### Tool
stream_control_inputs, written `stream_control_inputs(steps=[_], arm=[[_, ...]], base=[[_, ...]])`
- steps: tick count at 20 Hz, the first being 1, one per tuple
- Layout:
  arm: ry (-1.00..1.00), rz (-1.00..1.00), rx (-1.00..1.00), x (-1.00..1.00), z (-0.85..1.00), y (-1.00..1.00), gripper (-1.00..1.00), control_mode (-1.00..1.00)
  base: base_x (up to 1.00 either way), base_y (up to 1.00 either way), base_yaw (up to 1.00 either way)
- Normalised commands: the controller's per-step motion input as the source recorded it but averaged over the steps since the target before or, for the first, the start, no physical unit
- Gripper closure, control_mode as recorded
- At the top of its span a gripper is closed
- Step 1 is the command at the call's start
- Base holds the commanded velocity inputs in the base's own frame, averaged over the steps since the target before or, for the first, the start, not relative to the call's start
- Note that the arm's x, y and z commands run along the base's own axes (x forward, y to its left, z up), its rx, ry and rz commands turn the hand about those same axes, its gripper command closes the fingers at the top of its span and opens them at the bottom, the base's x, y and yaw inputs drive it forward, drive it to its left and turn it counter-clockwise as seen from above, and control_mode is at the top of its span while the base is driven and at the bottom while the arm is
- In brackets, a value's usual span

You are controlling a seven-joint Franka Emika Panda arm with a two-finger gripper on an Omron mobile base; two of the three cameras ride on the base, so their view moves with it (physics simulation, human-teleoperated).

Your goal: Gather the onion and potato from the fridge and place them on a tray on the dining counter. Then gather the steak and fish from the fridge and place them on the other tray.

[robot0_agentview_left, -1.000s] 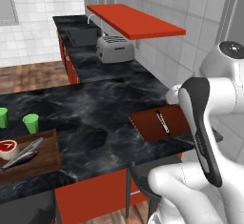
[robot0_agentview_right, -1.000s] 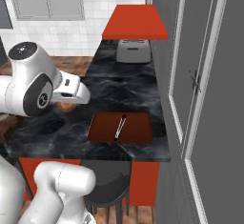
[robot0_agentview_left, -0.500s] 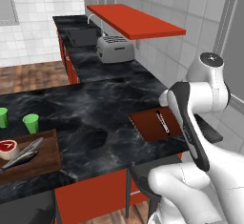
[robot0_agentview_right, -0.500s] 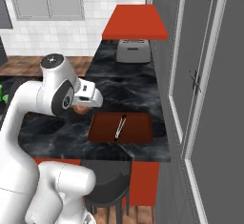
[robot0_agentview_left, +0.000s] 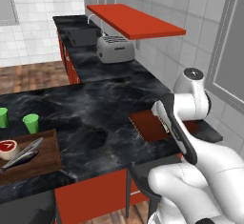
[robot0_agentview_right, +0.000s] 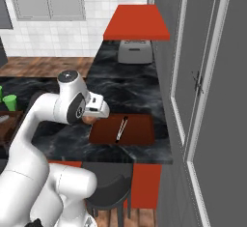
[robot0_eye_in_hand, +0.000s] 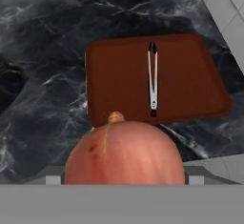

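A round brown onion (robot0_eye_in_hand: 125, 152) sits between my fingers at the bottom of the hand view and hides the fingertips. My gripper (robot0_agentview_right: 91, 118) is shut on the onion (robot0_agentview_right: 88, 120) and hangs just above the near left edge of the reddish-brown tray (robot0_agentview_right: 137, 129). The tray (robot0_eye_in_hand: 119, 82) lies flat on the black marble dining counter (robot0_agentview_left: 86, 108) with thin metal tongs (robot0_eye_in_hand: 152, 75) on it. The tray (robot0_agentview_left: 148, 125) is partly hidden behind my arm in the left base view. The grey fridge (robot0_agentview_right: 207, 76) stands shut to the right of the counter.
At the counter's left end lies a dark brown board (robot0_agentview_left: 40, 158) with a red round thing (robot0_agentview_left: 8, 147) and a grey long thing (robot0_agentview_left: 24, 152), beside two green cups (robot0_agentview_left: 31, 122). A toaster (robot0_agentview_left: 115, 49) stands further back under a red shelf (robot0_agentview_left: 136, 20). A dark stool (robot0_agentview_right: 108, 192) sits below the counter edge.
My arm has swung to the right with the onion, from left of the tray to just over its near left edge. Nothing on the counter moved.
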Motion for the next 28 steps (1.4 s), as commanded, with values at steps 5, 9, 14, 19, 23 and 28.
stream_control_inputs(steps=[5, 9, 14, 19, 23, 28], arm=[[0.11, 0.00, 0.00, 0.47, -0.50, 0.00, 1.00, -1.00], [0.11, 0.00, 0.00, 0.44, -0.42, 0.00, 1.00, -1.00], [0.06, 0.00, -0.01, 0.48, -0.36, 0.00, 1.00, -1.00], [0.03, 0.00, -0.01, 0.40, -0.37, 0.00, 1.00, -1.00], [0.03, 0.00, 0.00, 0.32, -0.42, 0.00, 1.00, -1.00], [0.03, 0.00, -0.01, 0.23, -0.43, 0.00, 1.00, -1.00]], base=[[0.00, 0.00, 0.00], [0.00, 0.00, 0.00], [0.00, 0.00, 0.00], [0.00, 0.00, 0.00], [0.00, 0.00, 0.00], [0.00, 0.00, 0.00]])
